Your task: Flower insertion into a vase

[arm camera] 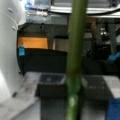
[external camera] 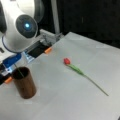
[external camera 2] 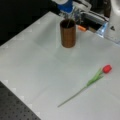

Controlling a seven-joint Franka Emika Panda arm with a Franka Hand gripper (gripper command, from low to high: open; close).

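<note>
Right up against the wrist view's lens runs a thick green stem (arm camera: 75, 60), upright and filling the middle from top to bottom, with dark machinery blurred behind it. Out on the pale tabletop (external camera: 75, 100) stands the vase (external camera: 24, 83), upright near a front view's left edge; in a front view it sits toward the top, just right of centre (external camera 2: 68, 33). A thin stem (external camera: 18, 71) slants out of its mouth in both front views, lower end inside the cup, upper end rising toward the blue part of the gripper (external camera: 11, 61) hovering just above the rim. That gripper shows at the top edge of a front view as well (external camera 2: 65, 6), right over the vase. The jaws are clamped on that stem. Well apart from the vase lies a second flower, a red tulip (external camera: 82, 73), flat on the tabletop, bud toward the vase side and stem trailing to a front view's lower right; in a front view it lies lower right (external camera 2: 90, 81), bud uppermost. The arm's white body (external camera: 20, 27) looms over the vase.
</note>
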